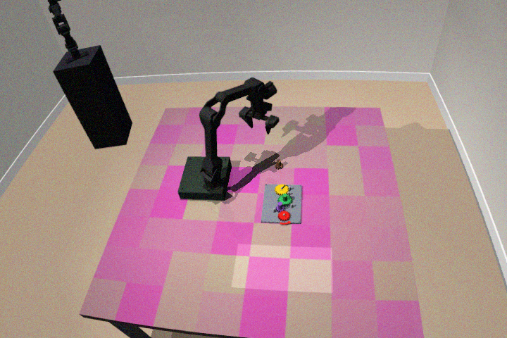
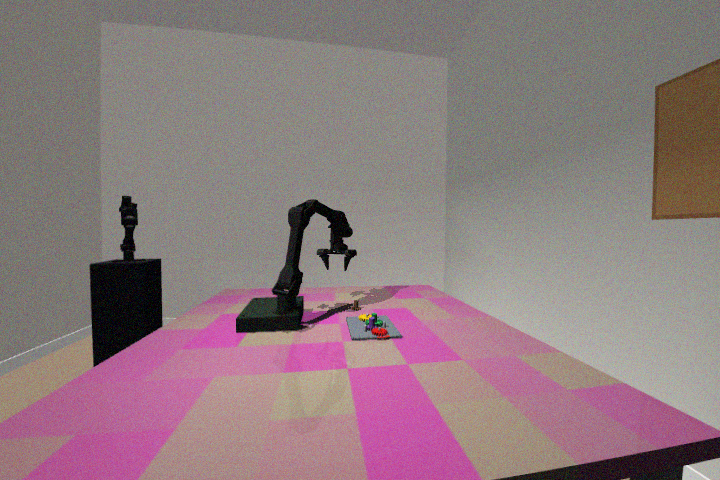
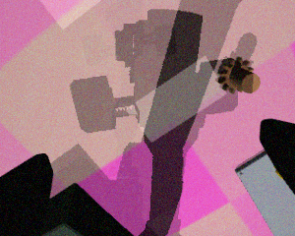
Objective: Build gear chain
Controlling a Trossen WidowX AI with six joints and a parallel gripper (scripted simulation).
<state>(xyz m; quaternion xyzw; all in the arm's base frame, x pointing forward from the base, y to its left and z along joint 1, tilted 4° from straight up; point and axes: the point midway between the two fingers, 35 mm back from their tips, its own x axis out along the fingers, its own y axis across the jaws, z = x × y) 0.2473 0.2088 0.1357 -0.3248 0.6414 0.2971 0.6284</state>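
Observation:
My gripper [image 1: 260, 128] [image 2: 336, 269] is open and empty, high above the table behind the grey board [image 1: 269, 217] [image 2: 358, 333] [image 3: 270, 197]. On the board, the red gear [image 1: 284, 217] [image 2: 379, 332] is at the near end and the yellow gear [image 1: 279, 190] [image 2: 364, 317] with its black stripe at the far end. Between them are a green gear [image 1: 284, 199] and a small purple gear [image 1: 279, 206] [image 2: 371, 322], both with upright hubs. The four look close together in a row; exact meshing and seating are too small to tell. A brown gear [image 1: 279, 164] [image 2: 356, 305] [image 3: 229, 76] stands loose beyond the board.
The arm's dark base [image 1: 203, 181] [image 2: 267, 316] stands left of the board. A black pedestal [image 1: 96, 99] [image 2: 126, 305] with another arm is off the table at the left. Arm shadows cross the table near the brown gear.

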